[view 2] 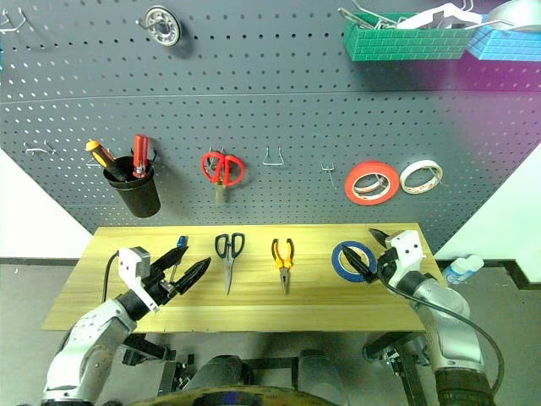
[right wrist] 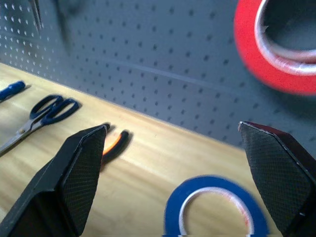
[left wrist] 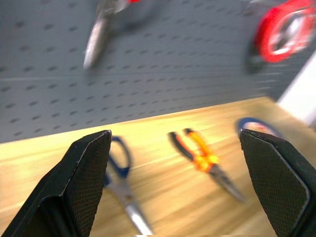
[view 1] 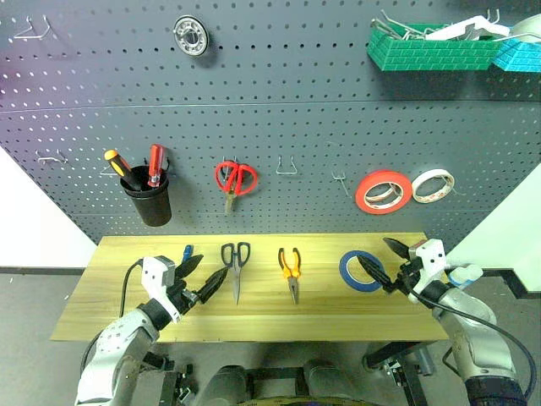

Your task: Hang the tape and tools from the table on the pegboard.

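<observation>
I'm seeing four things lying on the table (view 1: 355, 317): the blue-handled screwdriver (view 1: 187, 253) at nine o'clock, then the black-handled scissors (view 1: 236, 269), the pliers (view 1: 291, 272), and the blue tape (view 1: 360, 271) at three o'clock. None is hanging on the pegboard (view 1: 279, 127). My left gripper (view 1: 203, 277) is hovering with its fingers spread, gripping nothing, between the screwdriver and the scissors. My right gripper (view 1: 382, 264) is also spread wide and holding nothing, reaching over the tape's three o'clock edge.
</observation>
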Motion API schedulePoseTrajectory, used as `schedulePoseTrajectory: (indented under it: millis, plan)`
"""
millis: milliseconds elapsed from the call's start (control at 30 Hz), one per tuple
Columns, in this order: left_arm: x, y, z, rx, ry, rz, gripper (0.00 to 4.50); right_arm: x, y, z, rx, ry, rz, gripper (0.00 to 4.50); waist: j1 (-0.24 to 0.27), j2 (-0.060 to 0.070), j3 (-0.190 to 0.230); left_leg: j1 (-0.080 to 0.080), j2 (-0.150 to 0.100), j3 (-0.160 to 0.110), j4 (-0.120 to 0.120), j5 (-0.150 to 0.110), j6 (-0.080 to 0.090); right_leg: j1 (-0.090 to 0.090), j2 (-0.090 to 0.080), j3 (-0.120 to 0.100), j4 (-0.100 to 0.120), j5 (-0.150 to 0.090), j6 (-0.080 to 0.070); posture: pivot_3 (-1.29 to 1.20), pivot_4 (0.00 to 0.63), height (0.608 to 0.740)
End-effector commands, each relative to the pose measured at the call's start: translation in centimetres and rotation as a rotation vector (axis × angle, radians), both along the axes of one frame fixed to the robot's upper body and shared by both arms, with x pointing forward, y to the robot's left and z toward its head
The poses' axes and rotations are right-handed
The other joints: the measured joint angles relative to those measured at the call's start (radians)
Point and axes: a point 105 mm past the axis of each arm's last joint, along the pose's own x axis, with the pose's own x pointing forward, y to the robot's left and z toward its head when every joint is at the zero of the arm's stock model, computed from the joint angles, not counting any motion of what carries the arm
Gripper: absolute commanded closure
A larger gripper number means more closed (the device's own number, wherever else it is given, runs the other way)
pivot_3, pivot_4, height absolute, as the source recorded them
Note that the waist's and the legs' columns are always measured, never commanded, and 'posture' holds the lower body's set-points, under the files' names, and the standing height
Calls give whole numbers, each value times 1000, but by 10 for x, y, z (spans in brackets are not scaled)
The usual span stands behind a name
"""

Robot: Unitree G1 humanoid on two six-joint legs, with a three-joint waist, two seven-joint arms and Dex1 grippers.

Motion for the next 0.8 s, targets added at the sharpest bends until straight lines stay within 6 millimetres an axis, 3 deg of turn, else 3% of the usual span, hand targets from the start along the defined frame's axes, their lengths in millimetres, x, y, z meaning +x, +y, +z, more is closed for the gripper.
schedulePoseTrajectory:
  millis: [33, 133, 400, 800]
  plan:
    - [-4, 13, 26, -67, -50, -120, 180, 7, 5, 11, -17, -61, 48, 0, 0, 0, 0, 0, 0, 0, 0, 0, 0, 0, 0, 0, 0, 0, 0, -69, 0, 730]
    - [-7, 27, 27, -4, -28, -175, 180, 8, 15, 6, -7, -34, 95, 0, 1, 1, 0, 0, 0, 0, 0, 0, 0, 0, 0, 0, 0, 1, -1, -62, 0, 730]
    - [-5, 53, 34, 110, -36, -228, 180, 25, 16, -3, 7, 3, 81, 0, 5, 2, 1, -1, 0, 1, 0, 0, 0, 0, -1, 1, 0, 2, -4, -47, 0, 730]
    - [8, 58, 46, 161, -82, -208, 180, 35, 14, -12, -52, 73, 41, 0, 5, 2, 1, -1, 0, 1, 0, 0, 0, -1, -1, 1, 0, 3, -3, -41, 0, 730]
